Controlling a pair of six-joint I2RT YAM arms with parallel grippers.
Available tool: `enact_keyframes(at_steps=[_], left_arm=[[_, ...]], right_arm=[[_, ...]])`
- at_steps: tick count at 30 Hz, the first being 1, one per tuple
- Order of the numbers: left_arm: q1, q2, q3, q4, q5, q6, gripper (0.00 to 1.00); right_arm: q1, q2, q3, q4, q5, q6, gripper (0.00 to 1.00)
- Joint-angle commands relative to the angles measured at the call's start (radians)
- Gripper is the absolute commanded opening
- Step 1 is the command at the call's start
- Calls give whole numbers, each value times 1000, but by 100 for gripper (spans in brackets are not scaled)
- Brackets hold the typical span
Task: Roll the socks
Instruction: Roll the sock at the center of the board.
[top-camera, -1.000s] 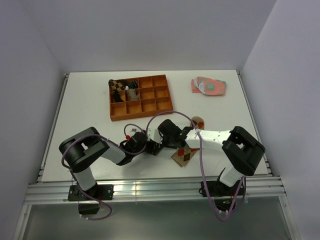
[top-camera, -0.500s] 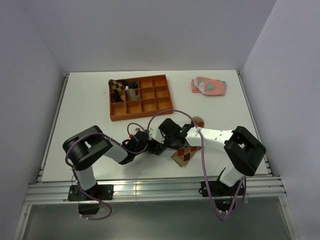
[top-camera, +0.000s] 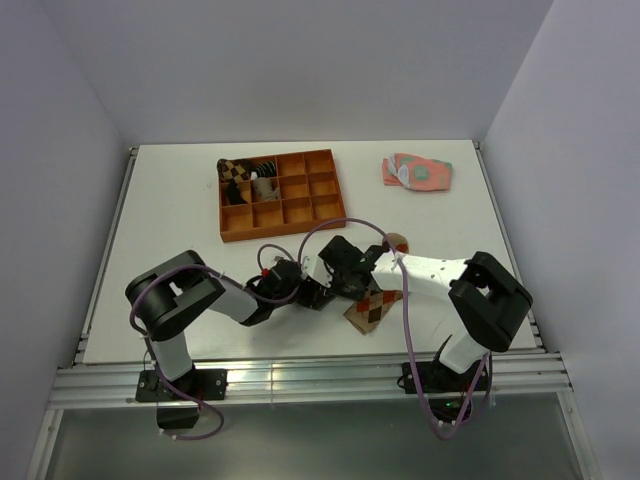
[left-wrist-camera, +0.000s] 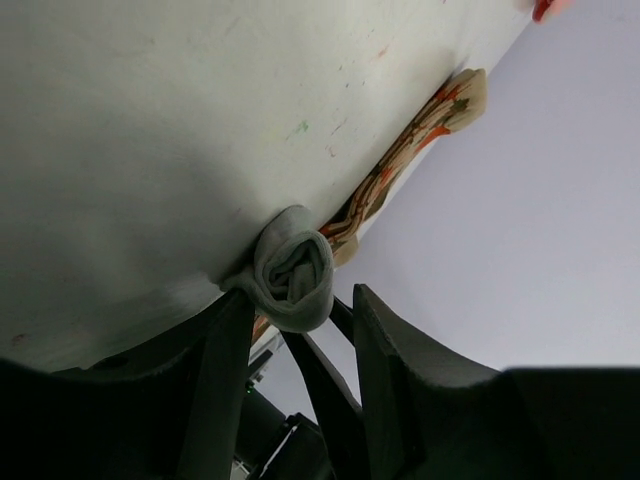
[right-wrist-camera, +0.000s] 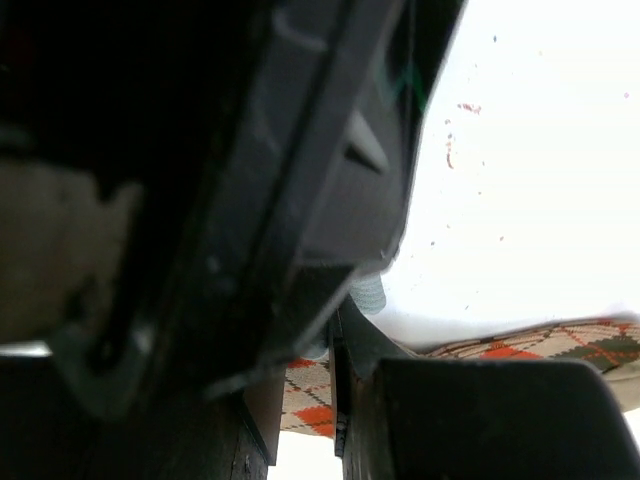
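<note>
Left wrist view: left tool (left-wrist-camera: 300, 305) is set, jaws apart, astride the rolled grey sock (left-wrist-camera: 293, 270), not clamped. The argyle sock (left-wrist-camera: 400, 160) is extended lengthwise away from it over the white worktop (left-wrist-camera: 150, 130). Opposite, the right tool (top-camera: 346, 283) is met, grip indeterminable. Beyond, a compartment tray (top-camera: 283, 232) and walls (top-camera: 300, 70) are seen.

Compared with 1 second ago, the left hand (top-camera: 319, 294) sits farther along the counter (top-camera: 170, 225), now just beside the argyle sock (top-camera: 373, 311), and its 2 fingers (left-wrist-camera: 226, 350) stand closer together around the rolled grey sock (left-wrist-camera: 292, 270).
</note>
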Motion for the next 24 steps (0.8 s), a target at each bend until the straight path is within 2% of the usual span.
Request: enact_keyframes(at_steps=[1,8,13,18,21,24], left_arm=[[-27,22,67,-246,-18,38,49],[-15,22,168,-430,-25,107,41],[-15,45,208,-489,-25,134,40],[-15,68,243,-521,-21,160,36],[-15,89,271,-535,-9,183,31],[-16,105,280,-535,4,194,20]], right_arm=[[37,-13,85,201,-151,9,0],[39,-18,90,195,-157,7,0],[39,-9,87,201,-154,6,0],[39,2,88,205,-151,3,0],[39,8,88,210,-146,1,0],[37,13,90,213,-143,1,0]])
